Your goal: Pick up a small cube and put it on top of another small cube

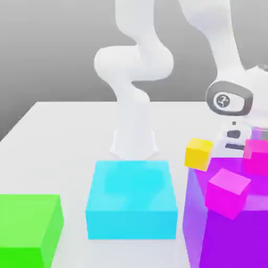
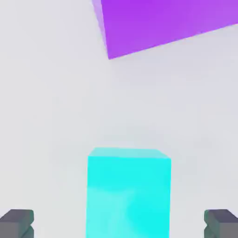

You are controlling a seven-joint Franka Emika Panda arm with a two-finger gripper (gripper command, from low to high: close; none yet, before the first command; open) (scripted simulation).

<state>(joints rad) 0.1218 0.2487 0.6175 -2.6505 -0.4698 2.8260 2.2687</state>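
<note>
In the hand view a small cyan cube [image 2: 128,193] stands on the white table between my fingers, close under the hand. My gripper [image 2: 119,224] is open, with one dark fingertip [image 2: 16,223] well clear of the cube on one side and the other fingertip on the opposite side. In the exterior view my gripper [image 1: 235,142] hangs low at the right, behind the big purple block [image 1: 230,235]. A small yellow cube [image 1: 199,153] and two small magenta cubes [image 1: 227,192] [image 1: 256,156] show at the purple block's top, all tilted.
A big cyan block [image 1: 131,201] stands in front of the arm's base [image 1: 134,141]. A big green block [image 1: 29,227] is at the exterior view's left front. The purple block [image 2: 162,23] lies just ahead of the cyan cube in the hand view.
</note>
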